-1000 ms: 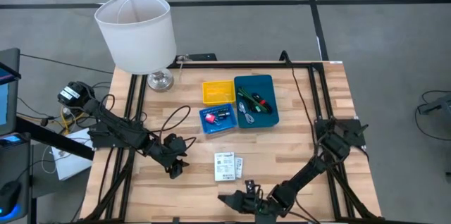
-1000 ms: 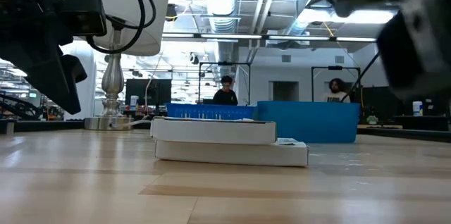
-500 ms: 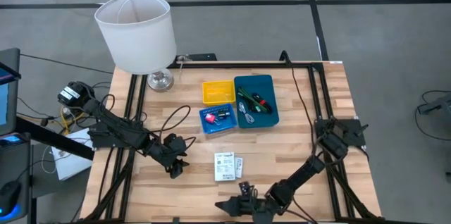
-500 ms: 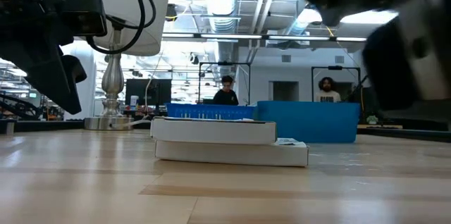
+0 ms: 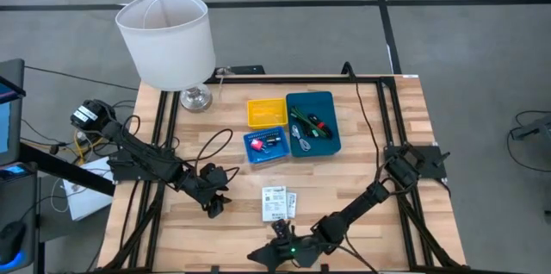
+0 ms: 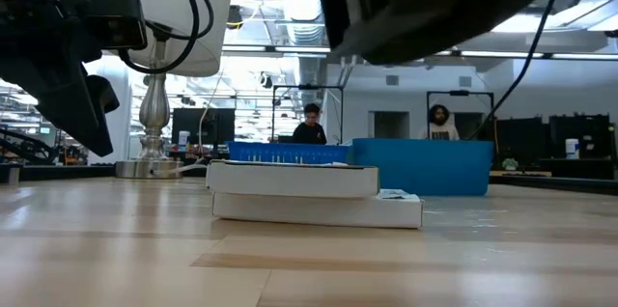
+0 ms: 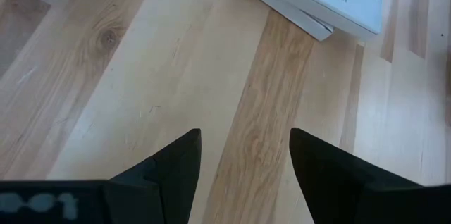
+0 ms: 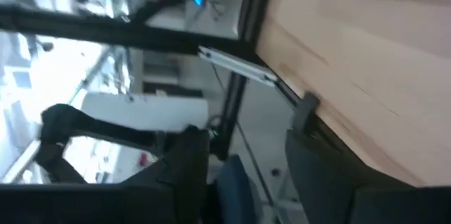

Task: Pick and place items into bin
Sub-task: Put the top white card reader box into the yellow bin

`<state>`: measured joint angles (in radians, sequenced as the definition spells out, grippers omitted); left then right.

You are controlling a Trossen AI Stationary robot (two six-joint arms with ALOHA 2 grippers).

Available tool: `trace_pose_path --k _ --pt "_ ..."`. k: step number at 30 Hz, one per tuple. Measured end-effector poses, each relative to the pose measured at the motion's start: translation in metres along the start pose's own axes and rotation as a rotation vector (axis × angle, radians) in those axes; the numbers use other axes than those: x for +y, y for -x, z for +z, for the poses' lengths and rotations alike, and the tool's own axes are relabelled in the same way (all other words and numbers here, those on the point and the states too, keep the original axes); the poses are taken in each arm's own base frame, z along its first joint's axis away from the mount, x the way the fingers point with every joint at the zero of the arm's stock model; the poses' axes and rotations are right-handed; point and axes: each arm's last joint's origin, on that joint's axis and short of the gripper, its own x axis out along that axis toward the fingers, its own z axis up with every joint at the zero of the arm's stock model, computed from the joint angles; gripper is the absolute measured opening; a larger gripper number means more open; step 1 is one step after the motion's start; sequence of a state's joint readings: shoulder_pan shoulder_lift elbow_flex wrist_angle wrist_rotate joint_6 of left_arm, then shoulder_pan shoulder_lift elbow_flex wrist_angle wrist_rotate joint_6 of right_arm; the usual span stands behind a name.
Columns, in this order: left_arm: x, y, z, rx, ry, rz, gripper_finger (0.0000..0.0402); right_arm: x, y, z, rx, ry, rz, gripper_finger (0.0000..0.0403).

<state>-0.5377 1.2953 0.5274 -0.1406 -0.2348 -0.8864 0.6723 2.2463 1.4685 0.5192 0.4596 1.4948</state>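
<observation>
Two white printed boxes [image 5: 277, 203] lie stacked flat on the wood near the table's near edge; the low view shows them as a stack [image 6: 309, 196]. My left gripper [image 5: 215, 207] hovers open just left of them, over bare wood [image 7: 245, 160]. My right gripper [image 5: 263, 255] is open at the table's near edge, in front of the boxes, and looks out past that edge [image 8: 243, 171]. Farther back sit the yellow bin [image 5: 266, 112], the blue bin [image 5: 265, 146] with a red-pink bit, and the teal bin [image 5: 312, 124] with black, green and red pieces and a grey cable.
A lamp with a white shade [image 5: 165, 37] stands on its silver base [image 5: 196, 97] at the far left corner. A black frame [image 5: 379, 80] rims the table. Loose black cables [image 5: 211, 143] trail from the left arm. People show in the room behind [image 6: 311, 124].
My right gripper has swept along the table's near edge toward the left, ending in front of the white boxes. The left arm and all items have kept still.
</observation>
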Motion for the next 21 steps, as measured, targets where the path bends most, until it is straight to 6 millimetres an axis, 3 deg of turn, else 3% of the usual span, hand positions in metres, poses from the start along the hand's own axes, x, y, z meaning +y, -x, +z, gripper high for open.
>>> trace_pose_path --k 8,16,21 --pt "0.000 0.000 0.000 -0.006 0.005 0.005 0.0205 -0.021 0.001 -0.001 0.068 -0.094 -0.236 0.0247" --pt "0.000 0.000 0.000 -0.012 0.015 0.010 0.0205 -0.043 0.013 -0.006 0.010 -0.216 -0.471 0.0250" --pt "0.000 0.000 0.000 -0.012 0.015 0.010 0.0205 -0.050 0.018 -0.004 -0.090 -0.272 -0.532 0.0250"
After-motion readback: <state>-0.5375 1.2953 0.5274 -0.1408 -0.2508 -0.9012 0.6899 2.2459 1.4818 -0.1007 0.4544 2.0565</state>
